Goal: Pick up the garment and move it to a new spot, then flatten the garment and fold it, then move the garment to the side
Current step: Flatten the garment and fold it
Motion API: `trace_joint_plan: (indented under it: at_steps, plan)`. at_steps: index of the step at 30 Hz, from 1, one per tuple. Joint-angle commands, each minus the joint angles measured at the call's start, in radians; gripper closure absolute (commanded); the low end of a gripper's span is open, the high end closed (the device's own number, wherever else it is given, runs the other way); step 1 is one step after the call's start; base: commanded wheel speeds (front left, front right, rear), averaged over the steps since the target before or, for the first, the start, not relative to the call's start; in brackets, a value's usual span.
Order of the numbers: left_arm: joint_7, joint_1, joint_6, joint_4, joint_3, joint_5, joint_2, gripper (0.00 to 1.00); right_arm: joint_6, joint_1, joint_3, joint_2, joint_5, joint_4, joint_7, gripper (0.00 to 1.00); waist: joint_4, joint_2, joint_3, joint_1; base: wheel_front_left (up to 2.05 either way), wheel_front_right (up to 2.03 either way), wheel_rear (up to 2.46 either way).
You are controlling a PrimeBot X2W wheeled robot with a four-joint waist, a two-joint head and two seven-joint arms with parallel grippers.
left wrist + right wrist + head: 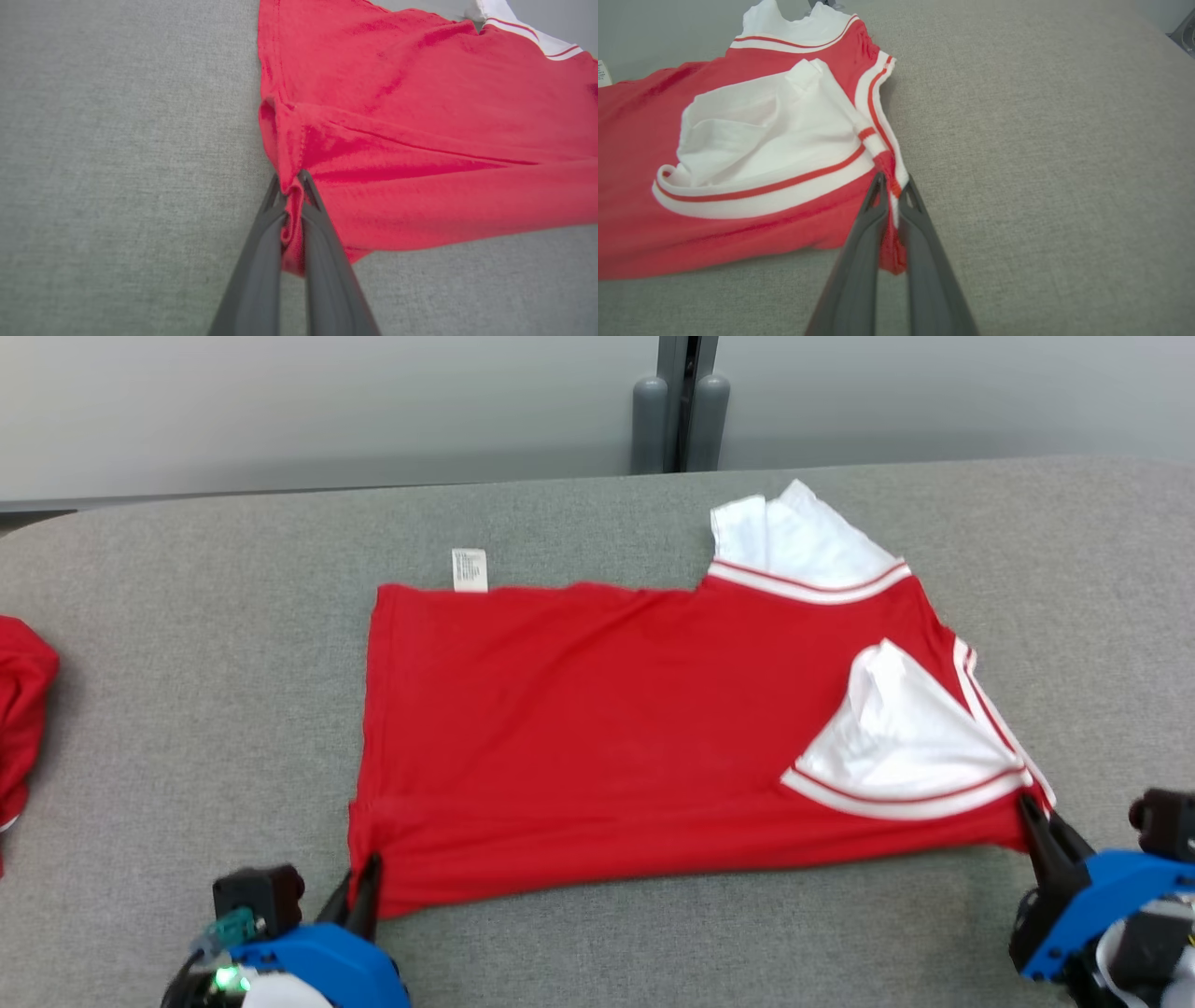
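Two corners of the red shirt (607,728) are in my grip. My left gripper (362,889) is pressed together on the near left corner by the hem. My right gripper (1034,814) is pinching the near right corner, right at the striped white edge. The shirt lies spread out in the middle of the grey surface (187,616), with its near edge on my side. Things could go wrong from here. Each gripper holds only a small bit of cloth, so a hard pull could make a corner slip out. If one arm goes faster than the other, the shirt could twist and the fold would come out crooked. The loose white sleeve (896,728) lying on top could flop off and spoil the shape. The left corner is bunched up too, so a wrinkle could get folded in. Counting now: one shirt, two white sleeves, one little white tag (470,569), two grippers, and one other red cloth (19,709) at the far left edge.
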Motion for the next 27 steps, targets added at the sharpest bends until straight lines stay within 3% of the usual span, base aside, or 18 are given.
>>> trace_joint_plan:
  at_steps: [1, 7, 8, 9, 10, 11, 15, 20, 27]
  plan:
    - [0.014, 0.03, 0.015, -0.022, 0.009, -0.01, 0.012, 1.0, 0.0, 0.038, -0.013, -0.005, 0.019, -0.023, 0.008, 1.0, -0.005, 0.0, -0.009, 0.0, 0.0, 0.0, 0.0]
    - [0.096, 0.135, 0.066, -0.132, -0.004, -0.039, 0.018, 1.0, 0.0, 0.146, -0.027, -0.005, 0.093, -0.078, 0.041, 1.0, 0.0, 0.0, -0.017, 0.0, 0.0, 0.0, 0.0]
    - [0.105, 0.145, 0.07, -0.143, -0.007, -0.04, 0.017, 1.0, 0.0, 0.158, -0.03, -0.005, 0.098, -0.076, 0.047, 0.53, 0.003, 0.0, -0.017, 0.0, 0.0, 0.0, 0.0]
    - [0.113, 0.152, 0.073, -0.154, -0.011, -0.044, 0.017, 0.66, 0.0, 0.163, -0.035, -0.005, 0.102, -0.073, 0.047, 0.0, 0.005, 0.0, -0.016, 0.0, 0.0, 0.0, 0.0]
    - [0.118, 0.152, 0.076, -0.165, -0.013, -0.044, 0.018, 0.12, 0.0, 0.166, -0.036, -0.004, 0.104, -0.075, 0.046, 0.0, 0.008, 0.0, -0.015, 0.0, 0.0, 0.0, 0.0]
    - [0.12, 0.15, 0.078, -0.175, -0.016, -0.037, 0.023, 0.0, 0.0, 0.163, -0.033, -0.004, 0.1, -0.08, 0.048, 0.0, 0.01, 0.0, -0.013, 0.0, 0.0, 0.0, 0.0]
    - [0.14, 0.09, 0.069, -0.209, -0.011, -0.027, 0.042, 0.0, 0.0, 0.086, -0.017, -0.004, 0.059, -0.141, 0.069, 0.0, 0.009, 0.0, 0.001, 0.0, 0.0, 0.0, 0.0]
    - [0.237, -0.046, 0.036, -0.231, 0.013, -0.047, 0.094, 0.0, 0.0, -0.104, 0.039, -0.004, -0.007, -0.209, 0.183, 0.0, -0.014, 0.0, 0.043, 0.0, 0.0, 0.0, 0.0]
    - [0.484, -0.359, -0.077, -0.147, 0.03, -0.099, 0.211, 0.0, 0.0, -0.461, 0.145, -0.056, 0.029, -0.057, 0.313, 0.0, -0.043, 0.0, 0.163, 0.0, 0.0, 0.0, 0.0]
